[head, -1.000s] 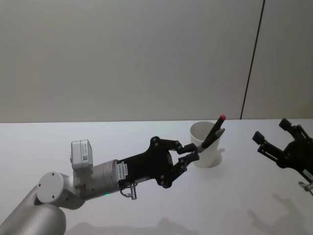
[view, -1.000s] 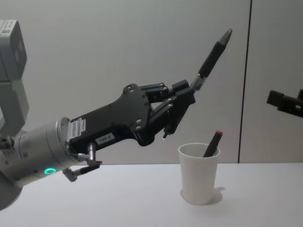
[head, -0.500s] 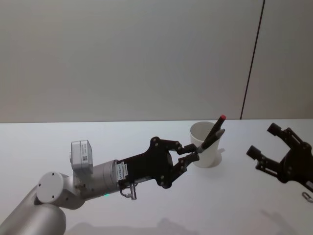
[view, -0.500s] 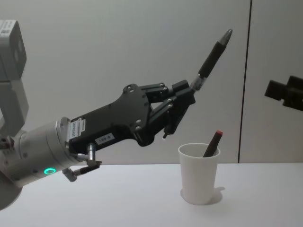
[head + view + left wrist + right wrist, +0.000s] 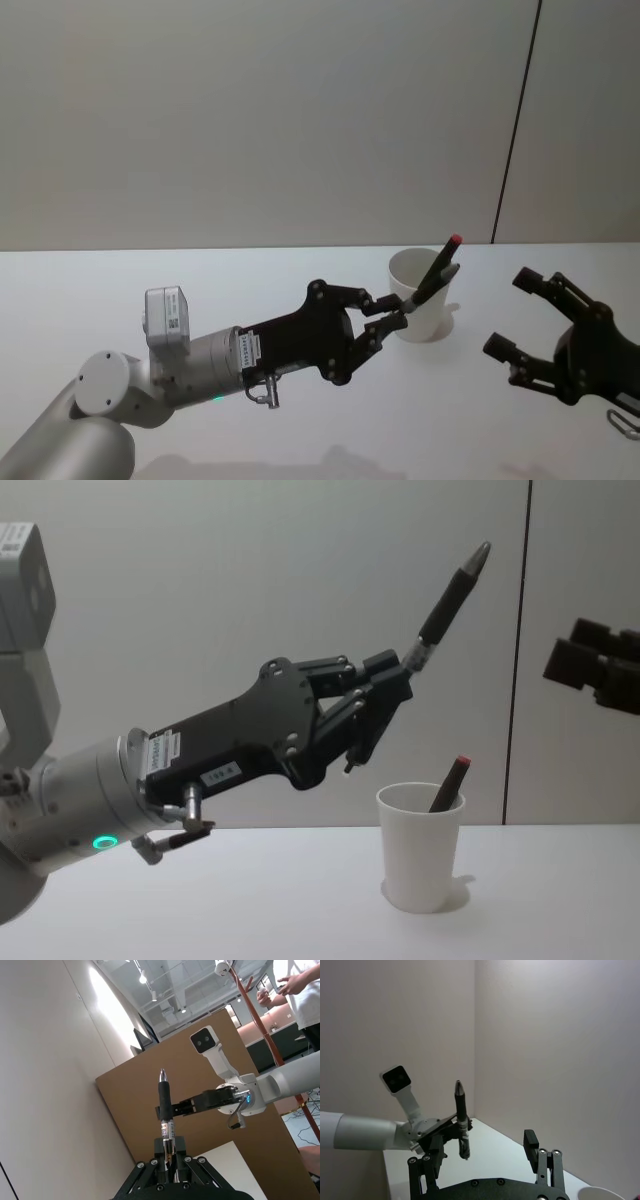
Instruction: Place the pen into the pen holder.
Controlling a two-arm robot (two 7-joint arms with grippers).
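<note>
— While the left gripper (image 5: 385, 695) jaws clamp the pen (image 5: 450, 595) above the pen holder (image 5: 420, 845), what's left?
— Handover to the right gripper (image 5: 540, 325), moving in, jaws wide; then lowering and release.

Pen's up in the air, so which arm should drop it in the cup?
Right, probably, after taking the pen from the left. The left gripper already clamps the pen, raised beside and above the cup. The right gripper is open and empty, off to the cup's right.
</note>
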